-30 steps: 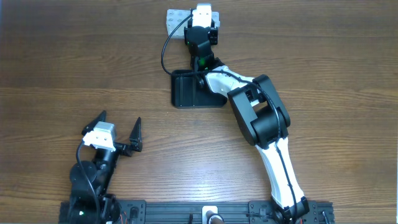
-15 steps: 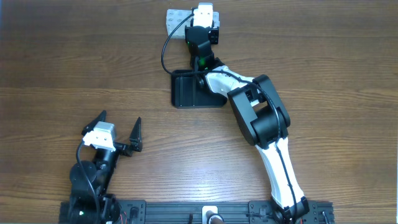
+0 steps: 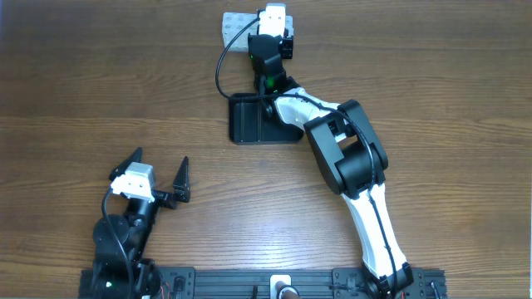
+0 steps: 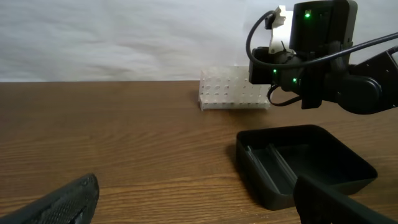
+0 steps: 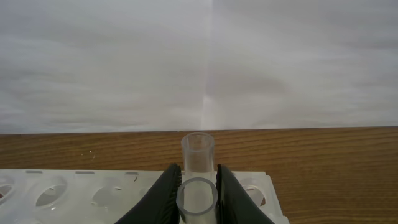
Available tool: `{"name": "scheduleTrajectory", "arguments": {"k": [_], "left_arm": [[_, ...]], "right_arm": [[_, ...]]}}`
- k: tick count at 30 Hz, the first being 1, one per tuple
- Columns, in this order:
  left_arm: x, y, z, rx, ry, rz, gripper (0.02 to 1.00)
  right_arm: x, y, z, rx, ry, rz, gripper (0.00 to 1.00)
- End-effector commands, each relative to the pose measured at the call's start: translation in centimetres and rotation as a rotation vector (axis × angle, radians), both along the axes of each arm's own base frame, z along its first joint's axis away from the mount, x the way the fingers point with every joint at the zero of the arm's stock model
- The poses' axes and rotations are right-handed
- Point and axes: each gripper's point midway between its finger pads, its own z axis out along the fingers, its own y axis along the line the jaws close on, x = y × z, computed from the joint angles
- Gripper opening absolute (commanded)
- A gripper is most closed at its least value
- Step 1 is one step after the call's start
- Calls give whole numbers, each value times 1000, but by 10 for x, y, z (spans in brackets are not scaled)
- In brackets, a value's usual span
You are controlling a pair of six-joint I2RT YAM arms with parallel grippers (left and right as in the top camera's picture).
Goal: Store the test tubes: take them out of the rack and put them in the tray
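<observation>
Tubes: two upright at one rack (image 5: 78,182) — rear tube (image 5: 198,149), nearer tube (image 5: 198,204) | tray (image 3: 245,129): one, beside rack | right gripper (image 5: 198,173): fingers clasp nearer tube | left gripper (image 3: 160,158): fingers spread apart

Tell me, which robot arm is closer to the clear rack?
Right. The right end effector is over the rack, closed on a test tube; the left end effector sits open, far off by its base.

right pincer (image 5: 198,208) on the test tube (image 5: 198,182), edged a trace farther up the top view above the rack (image 3: 233,30), shift barely visible
</observation>
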Motion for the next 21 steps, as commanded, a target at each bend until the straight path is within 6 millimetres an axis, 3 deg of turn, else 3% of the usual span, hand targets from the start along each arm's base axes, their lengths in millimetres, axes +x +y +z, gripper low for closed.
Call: {"name": "scheduleTrajectory", "arguments": {"k": [1, 21], "left_arm": [[-1, -1, 0, 16, -8, -9, 998], [-1, -1, 0, 16, -8, -9, 998]], "right_arm": [[1, 4, 3, 3, -12, -7, 185], [-1, 9, 14, 12, -28, 0, 119]]}}
